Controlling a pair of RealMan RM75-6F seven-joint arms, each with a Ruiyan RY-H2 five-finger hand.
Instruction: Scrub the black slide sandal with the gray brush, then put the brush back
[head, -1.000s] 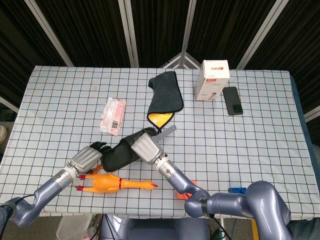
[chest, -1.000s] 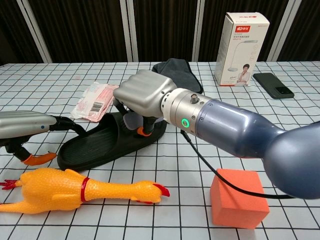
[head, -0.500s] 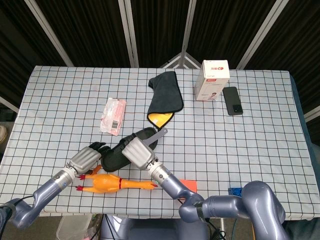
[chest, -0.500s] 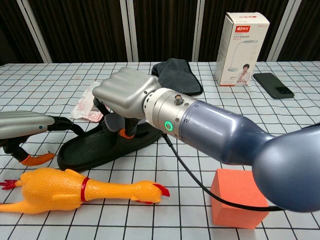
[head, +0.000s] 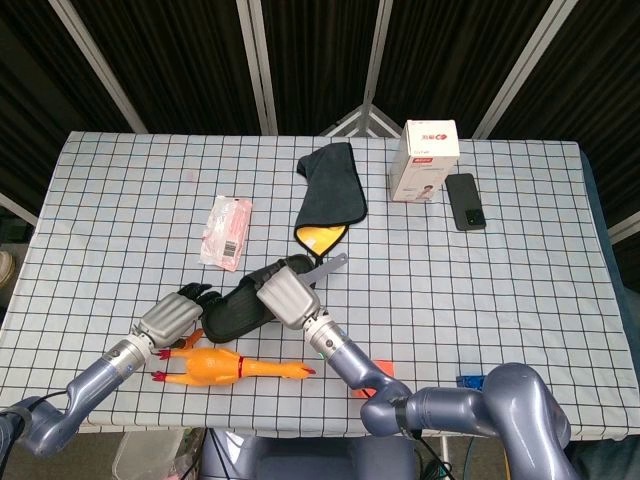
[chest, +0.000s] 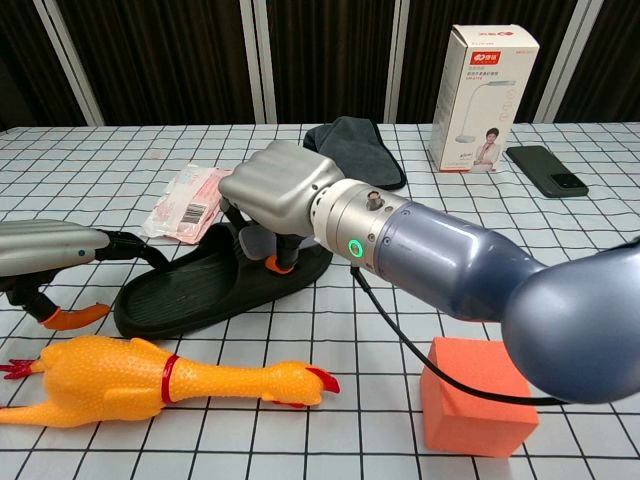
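Head view high, downward — chest view low, close, forward.

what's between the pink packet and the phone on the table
In the head view, the dark gray cloth and then the white box lie between the pink packet and the phone.

gray brush (head: 331, 266) head hidden under right hand (chest: 275, 185)
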